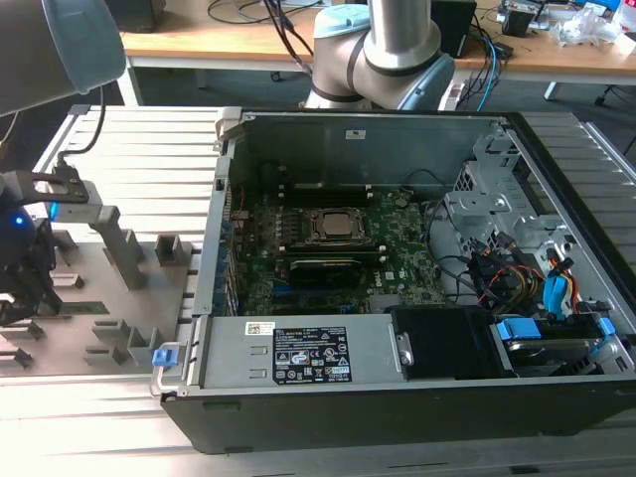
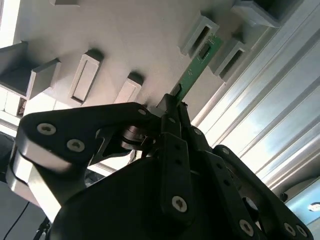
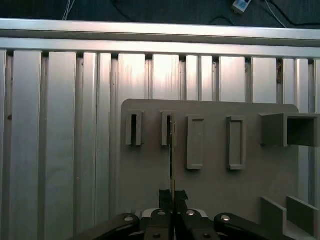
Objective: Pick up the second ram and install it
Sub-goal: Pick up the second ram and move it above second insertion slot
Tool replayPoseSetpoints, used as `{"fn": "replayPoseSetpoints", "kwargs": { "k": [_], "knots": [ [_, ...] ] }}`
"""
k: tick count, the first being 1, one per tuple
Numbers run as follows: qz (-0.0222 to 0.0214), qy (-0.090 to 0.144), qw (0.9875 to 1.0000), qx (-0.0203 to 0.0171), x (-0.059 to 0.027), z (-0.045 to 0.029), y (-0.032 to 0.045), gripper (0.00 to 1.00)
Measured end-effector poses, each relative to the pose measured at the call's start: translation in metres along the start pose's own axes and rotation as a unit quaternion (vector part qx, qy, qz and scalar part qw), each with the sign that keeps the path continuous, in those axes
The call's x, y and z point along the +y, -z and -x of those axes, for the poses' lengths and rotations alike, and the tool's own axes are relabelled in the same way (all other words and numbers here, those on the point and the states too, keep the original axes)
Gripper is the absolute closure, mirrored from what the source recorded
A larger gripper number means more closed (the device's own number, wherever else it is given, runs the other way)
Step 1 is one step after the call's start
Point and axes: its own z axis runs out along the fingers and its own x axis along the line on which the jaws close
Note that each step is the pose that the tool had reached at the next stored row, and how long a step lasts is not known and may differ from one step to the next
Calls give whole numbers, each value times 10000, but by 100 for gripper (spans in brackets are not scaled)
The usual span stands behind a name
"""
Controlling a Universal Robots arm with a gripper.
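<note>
Gripper (image 2: 175,106) nearest the lens, black fingers (image 2: 169,132) pinched narrow on the second ram (image 2: 196,70), clamped at its near end. Green stick reaches fwd, far end down among the holder blocks (image 2: 197,34) on the grey plate (image 3: 215,200); seated or just clear, can't tell. Pick step in hand, I'd say, install not begun. The motherboard (image 1: 328,248) sits in the PC case (image 1: 348,397), and the gripper's out at the case's 9 o'clock, the exterior view's left, over the slatted worktop (image 1: 149,139). Next move prob. calls for a straight pull along the slot so the board doesn't bind. Second wrist view gives the board's green face. First wrist view has it edge-on, a thin line squared to a slot.
</note>
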Motion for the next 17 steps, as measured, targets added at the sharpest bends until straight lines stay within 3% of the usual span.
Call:
{"fn": "replayPoseSetpoints", "kwargs": {
  "k": [3,13,17],
  "knots": [
    [0,0,10000,0,5,4,119,86],
    [0,0,10000,0,14,11,347,86],
    [0,0,10000,0,22,17,552,86]
  ]
}}
